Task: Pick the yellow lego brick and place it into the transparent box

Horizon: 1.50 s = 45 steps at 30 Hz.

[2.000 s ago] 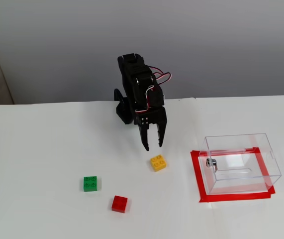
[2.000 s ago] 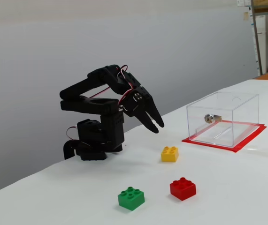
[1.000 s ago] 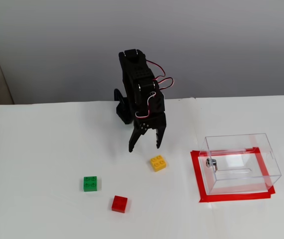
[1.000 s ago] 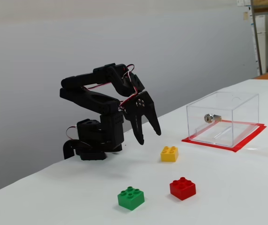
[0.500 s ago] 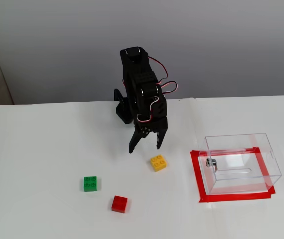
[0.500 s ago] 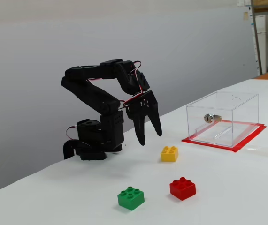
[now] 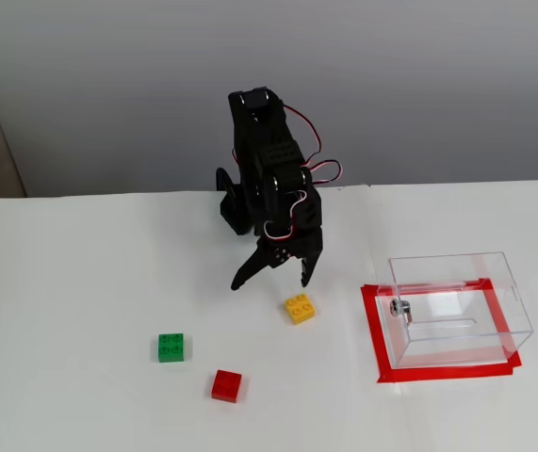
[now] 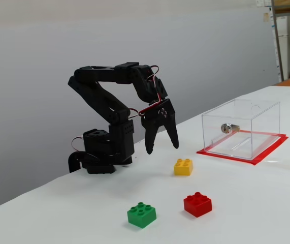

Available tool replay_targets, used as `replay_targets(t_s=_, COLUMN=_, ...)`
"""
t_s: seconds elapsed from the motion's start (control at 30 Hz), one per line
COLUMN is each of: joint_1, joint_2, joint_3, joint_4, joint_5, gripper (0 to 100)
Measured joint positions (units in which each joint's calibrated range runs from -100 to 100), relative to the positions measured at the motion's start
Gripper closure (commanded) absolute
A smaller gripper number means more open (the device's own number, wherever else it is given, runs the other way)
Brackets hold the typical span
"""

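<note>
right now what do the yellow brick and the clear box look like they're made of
The yellow lego brick: glossy moulded plastic, judging by its studded top and even colour. The transparent box: clear hard plastic, probably acrylic; its see-through walls show the red tape beneath. The small fitting on one wall looks like shiny metal.

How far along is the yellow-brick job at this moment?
Early approach. Nothing is done: the transparent box holds no brick. In hand: the gripper, open and empty, hangs above and behind the yellow lego brick, not touching. Left: descend, grasp, carry, drop in.
</note>
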Motion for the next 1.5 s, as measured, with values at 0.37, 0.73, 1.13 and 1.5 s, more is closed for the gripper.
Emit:
replay_targets(t_s=0.37, joint_1=-2.03, joint_2=8.20, joint_3=-1.24, joint_4=-6.08, joint_5=0.00, gripper=45)
replay_targets(t_s=0.73, joint_1=-7.48, joint_2=12.68, joint_3=-1.24, joint_4=-6.43, joint_5=0.00, gripper=45)
replay_targets(t_s=1.13, joint_1=-7.48, joint_2=17.08, joint_3=-1.32, joint_4=-12.00, joint_5=0.00, gripper=45)
replay_targets(t_s=1.5, joint_1=-7.48, joint_2=20.13, joint_3=-1.32, joint_4=-12.17, joint_5=0.00, gripper=45)
